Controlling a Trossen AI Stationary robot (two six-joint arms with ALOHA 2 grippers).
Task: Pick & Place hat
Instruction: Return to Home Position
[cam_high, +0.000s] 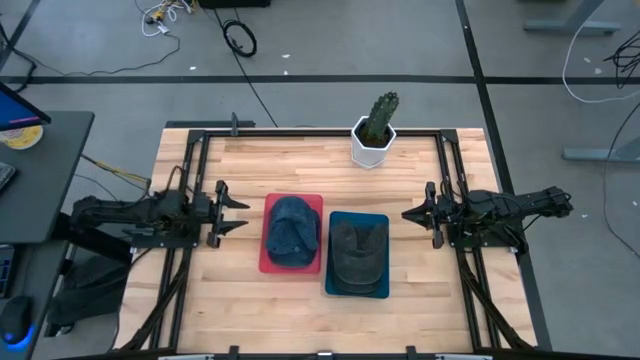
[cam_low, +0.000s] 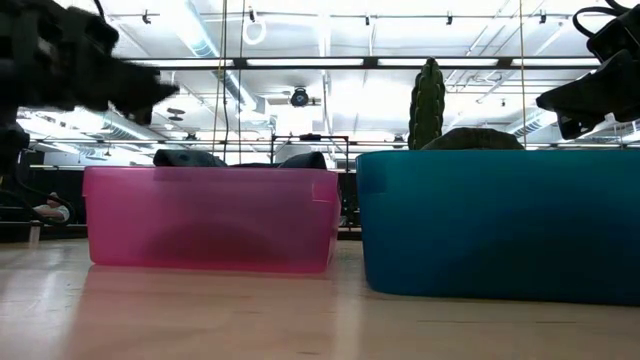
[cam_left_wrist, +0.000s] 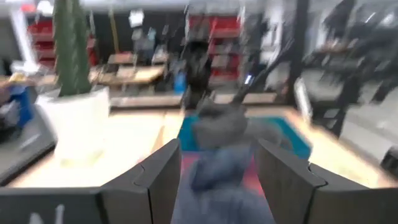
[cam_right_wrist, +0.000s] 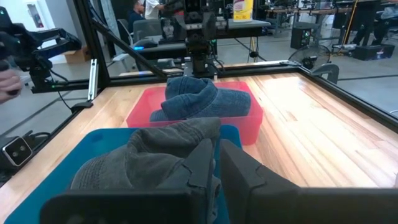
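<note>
Left hand (cam_high: 243, 213) gapes near blue cap (cam_high: 292, 230) lying in red bin (cam_high: 315, 200).

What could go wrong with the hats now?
Maybe. The blue cap rises higher than the red bin rim, so it might slide out. The black cap pokes above the blue bin too. The left tool and right tool sit off to the sides, so bumps look unlikely.

no text or label can be read.
</note>
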